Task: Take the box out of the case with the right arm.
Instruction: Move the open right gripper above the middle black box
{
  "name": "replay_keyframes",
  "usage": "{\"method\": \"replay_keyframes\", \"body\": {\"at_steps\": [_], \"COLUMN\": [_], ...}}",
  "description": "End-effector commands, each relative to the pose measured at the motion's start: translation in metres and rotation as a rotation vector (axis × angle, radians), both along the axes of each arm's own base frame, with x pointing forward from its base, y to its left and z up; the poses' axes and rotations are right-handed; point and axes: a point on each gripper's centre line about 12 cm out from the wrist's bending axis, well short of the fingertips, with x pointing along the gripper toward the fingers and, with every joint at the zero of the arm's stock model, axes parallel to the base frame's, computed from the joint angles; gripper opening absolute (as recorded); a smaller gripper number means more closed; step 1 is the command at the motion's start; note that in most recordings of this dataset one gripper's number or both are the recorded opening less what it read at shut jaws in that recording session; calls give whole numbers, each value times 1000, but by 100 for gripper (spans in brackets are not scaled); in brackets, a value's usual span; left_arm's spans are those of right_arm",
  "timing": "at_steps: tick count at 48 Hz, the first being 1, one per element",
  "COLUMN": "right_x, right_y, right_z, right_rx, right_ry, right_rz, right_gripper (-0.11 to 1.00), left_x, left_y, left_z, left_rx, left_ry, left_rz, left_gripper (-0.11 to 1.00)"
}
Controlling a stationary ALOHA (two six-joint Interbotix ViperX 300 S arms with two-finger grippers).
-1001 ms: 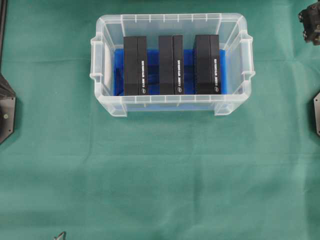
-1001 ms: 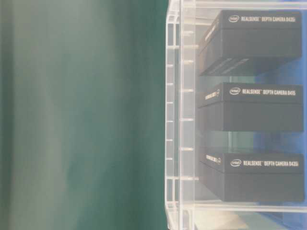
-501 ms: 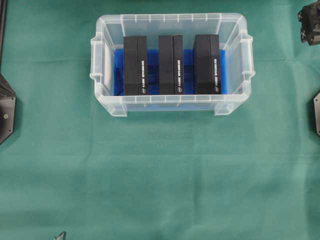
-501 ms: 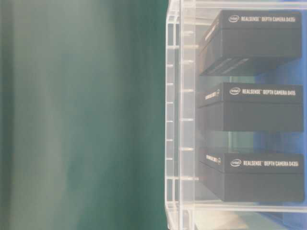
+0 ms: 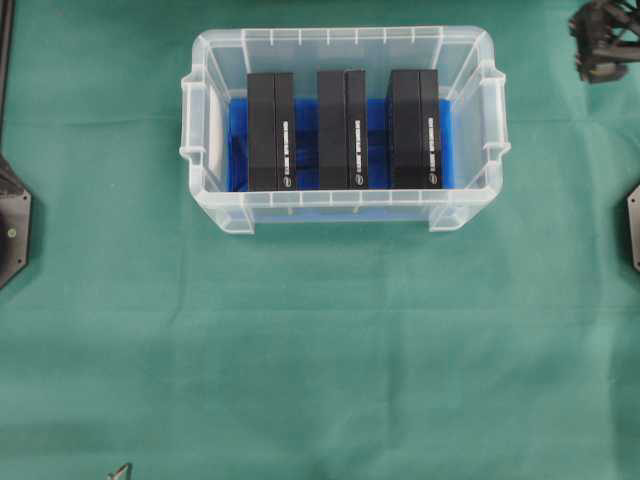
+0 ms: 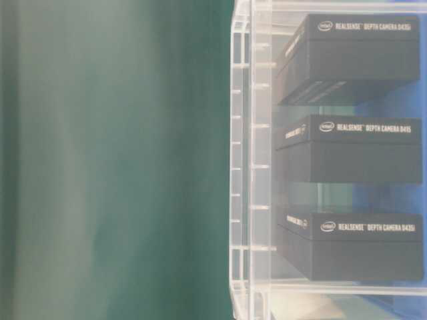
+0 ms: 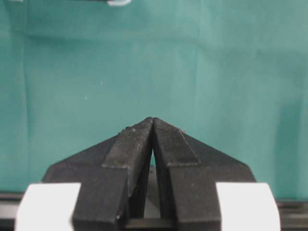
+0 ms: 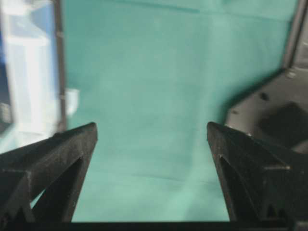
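The case (image 5: 468, 205) is a clear plastic bin with a blue floor, standing at the top middle of the green cloth. Three black boxes stand in it side by side: left (image 5: 271, 130), middle (image 5: 342, 128) and right (image 5: 414, 128). The table-level view shows the case wall (image 6: 250, 160) and the same boxes, such as the middle one (image 6: 353, 150). My right gripper (image 5: 603, 45) hovers at the top right corner, apart from the case, and is open (image 8: 151, 126) over bare cloth. The case edge (image 8: 29, 72) is blurred at its left. My left gripper (image 7: 153, 119) is shut on nothing.
Black arm bases sit at the left edge (image 5: 12, 225) and the right edge (image 5: 633, 225); one also shows in the right wrist view (image 8: 274, 110). Green cloth (image 5: 320, 350) covers the table in front of the case.
My right gripper has shifted a little left at the top right corner of the overhead view. The case, the boxes and the left gripper have not moved.
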Motion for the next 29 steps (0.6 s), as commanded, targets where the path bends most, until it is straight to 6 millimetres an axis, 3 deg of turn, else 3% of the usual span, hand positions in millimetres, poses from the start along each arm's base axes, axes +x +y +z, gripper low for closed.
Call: {"method": "replay_keyframes", "body": {"at_steps": [1, 11, 29], "right_x": [14, 54, 150], "right_y": [-3, -6, -7], "right_z": [9, 7, 9], "right_rx": [-15, -10, -19], "right_ry": [-46, -50, -95], "right_rz": [8, 40, 99], "right_gripper": [93, 93, 93], "left_x": [-1, -1, 0], "left_y": [0, 0, 1], "left_z": [8, 8, 8], "left_rx": [1, 0, 1], "left_ry": [-14, -14, -12], "left_rz": [-2, -2, 7], "left_gripper": [0, 0, 0]}}
